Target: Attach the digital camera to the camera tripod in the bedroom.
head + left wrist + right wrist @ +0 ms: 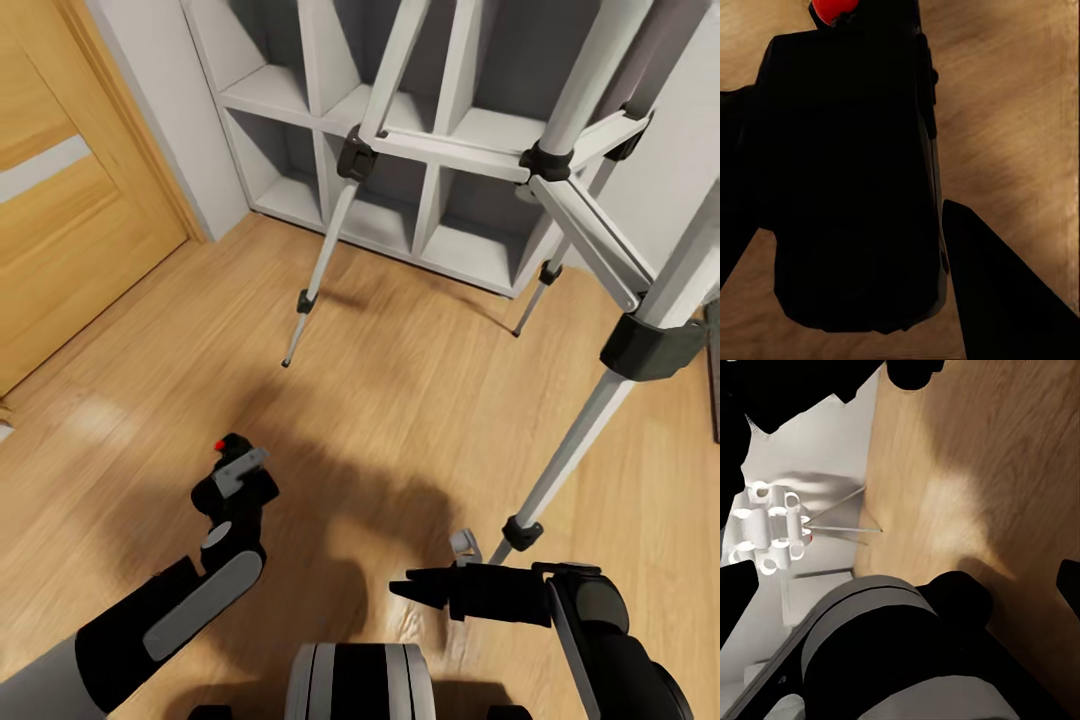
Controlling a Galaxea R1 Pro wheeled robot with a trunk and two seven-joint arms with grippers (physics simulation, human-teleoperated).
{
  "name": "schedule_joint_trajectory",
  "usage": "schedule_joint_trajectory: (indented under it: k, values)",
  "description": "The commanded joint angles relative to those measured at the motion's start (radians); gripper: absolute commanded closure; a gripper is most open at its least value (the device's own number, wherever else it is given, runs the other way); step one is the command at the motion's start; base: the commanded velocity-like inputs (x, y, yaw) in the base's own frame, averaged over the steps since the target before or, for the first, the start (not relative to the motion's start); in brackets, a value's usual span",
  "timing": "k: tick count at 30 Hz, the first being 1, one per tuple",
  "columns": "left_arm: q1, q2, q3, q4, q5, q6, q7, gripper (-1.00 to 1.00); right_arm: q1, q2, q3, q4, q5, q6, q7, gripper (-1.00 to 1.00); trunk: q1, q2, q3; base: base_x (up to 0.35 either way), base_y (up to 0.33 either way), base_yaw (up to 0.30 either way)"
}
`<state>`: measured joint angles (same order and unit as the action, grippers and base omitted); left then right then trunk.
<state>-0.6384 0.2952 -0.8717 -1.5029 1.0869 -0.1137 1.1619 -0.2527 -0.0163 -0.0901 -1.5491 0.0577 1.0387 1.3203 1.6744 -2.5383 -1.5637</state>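
We carry the digital camera (232, 462) clenched in our left gripper (236, 478), lower left; right gripper (420, 588) state unclear. Next: raise it toward the camera tripod (560, 180), whose head lies beyond the frame's top.

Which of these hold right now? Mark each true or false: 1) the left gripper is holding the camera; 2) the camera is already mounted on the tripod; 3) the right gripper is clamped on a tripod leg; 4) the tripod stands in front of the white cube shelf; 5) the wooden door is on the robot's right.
1) True: the left gripper is shut on the digital camera, red button showing.
2) False: the camera is down low in the gripper, apart from the camera tripod.
3) False: the right gripper holds nothing; the nearest leg stands just beyond it.
4) True: the white cube shelf is behind the tripod.
5) False: the wooden door is on its left.
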Motion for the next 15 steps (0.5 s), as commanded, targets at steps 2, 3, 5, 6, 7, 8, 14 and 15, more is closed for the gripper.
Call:
schedule_joint_trajectory:
  k: [2,3,5,6,7,8,14,15]
  values:
    - [-0.001,0.013,-0.003,-0.001,0.038,-0.01,-0.041,1.0,0.0,0.0,-0.001,0.0,0.007,0.009,0.007,-1.0,-0.001,0.0,0.007,0.0,0.0,0.0]
    - [-0.001,0.026,-0.003,-0.002,0.074,-0.012,-0.088,1.0,0.0,0.001,-0.001,0.001,0.008,0.009,0.008,-1.0,-0.001,0.0,0.011,0.0,0.0,0.0]
    - [-0.001,0.082,-0.003,0.0,0.2,-0.018,-0.278,1.0,0.0,0.002,0.0,0.001,0.009,0.009,0.009,-1.0,-0.002,0.001,0.019,0.0,0.0,0.0]
    - [-0.001,0.099,-0.003,0.001,0.238,-0.019,-0.334,1.0,-0.001,0.001,0.0,0.001,0.009,0.009,0.009,-1.0,-0.003,0.001,0.023,0.0,0.0,0.0]
    - [-0.001,0.107,-0.003,0.001,0.257,-0.019,-0.362,1.0,-0.001,0.001,0.0,0.001,0.008,0.009,0.009,-1.0,-0.003,0.001,0.027,0.0,0.0,0.0]
    - [0.0,0.127,-0.002,0.003,0.315,-0.02,-0.44,1.0,0.0,0.0,-0.001,0.001,0.004,0.009,0.01,-1.0,-0.004,0.002,0.03,0.0,0.0,0.0]
    - [0.0,0.151,-0.003,0.007,0.428,-0.018,-0.606,1.0,-0.001,0.0,0.0,0.001,-0.002,0.009,0.011,-1.0,-0.006,0.003,0.054,0.0,0.0,0.0]
    - [-0.001,0.151,-0.003,0.007,0.432,-0.017,-0.613,1.0,0.0,0.0,0.0,0.001,-0.003,0.009,0.011,-1.0,-0.007,0.003,0.058,0.0,0.0,0.0]
